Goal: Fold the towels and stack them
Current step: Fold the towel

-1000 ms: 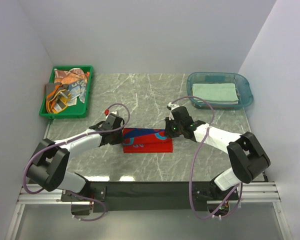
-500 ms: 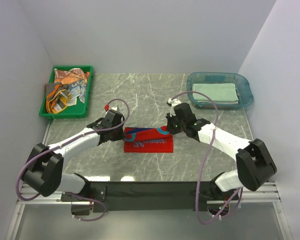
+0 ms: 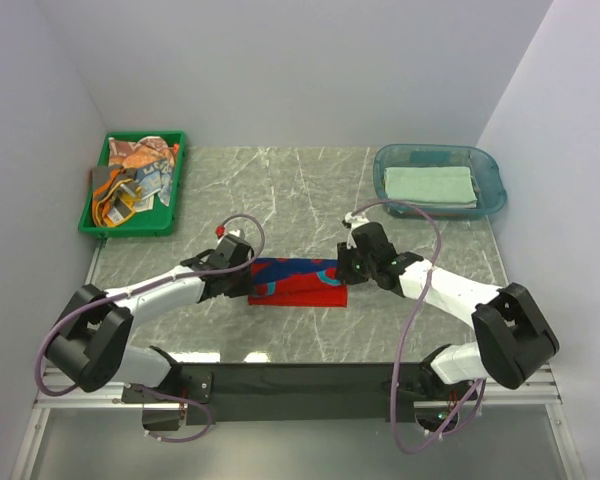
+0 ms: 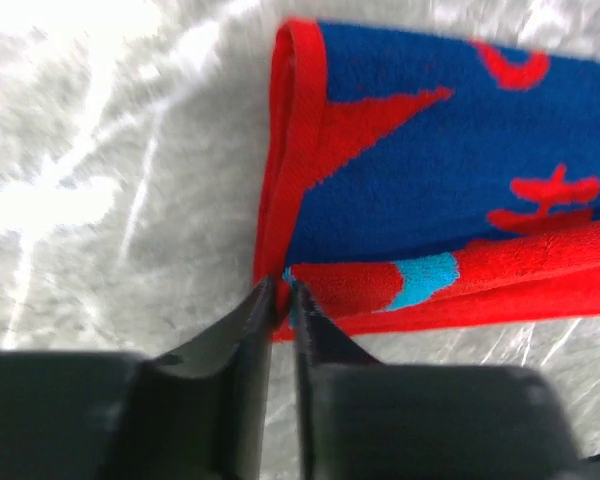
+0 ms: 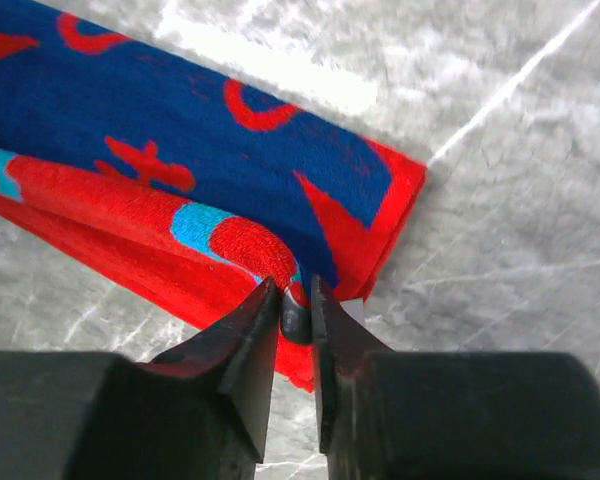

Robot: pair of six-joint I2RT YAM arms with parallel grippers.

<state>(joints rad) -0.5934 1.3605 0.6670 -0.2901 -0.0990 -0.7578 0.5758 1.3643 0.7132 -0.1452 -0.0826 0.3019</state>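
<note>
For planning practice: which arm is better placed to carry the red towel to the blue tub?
Probably right: the right gripper pinches the red towel at the end nearer the blue tub, far from the left gripper.

From above, both ends of the red towel [image 3: 298, 281] lie partly hidden under the left gripper [image 4: 282, 300] and the right gripper [image 5: 296, 300]. In the wrist views it runs off the edges, lettering cut short. Whether the left gripper truly pinches the hem, I can't tell. The towels [image 3: 135, 175] heaped in the green tray [image 3: 130, 229] are too jumbled to count.

Lab cell: plain walls [image 3: 280, 70], marble table [image 3: 280, 190]
</note>
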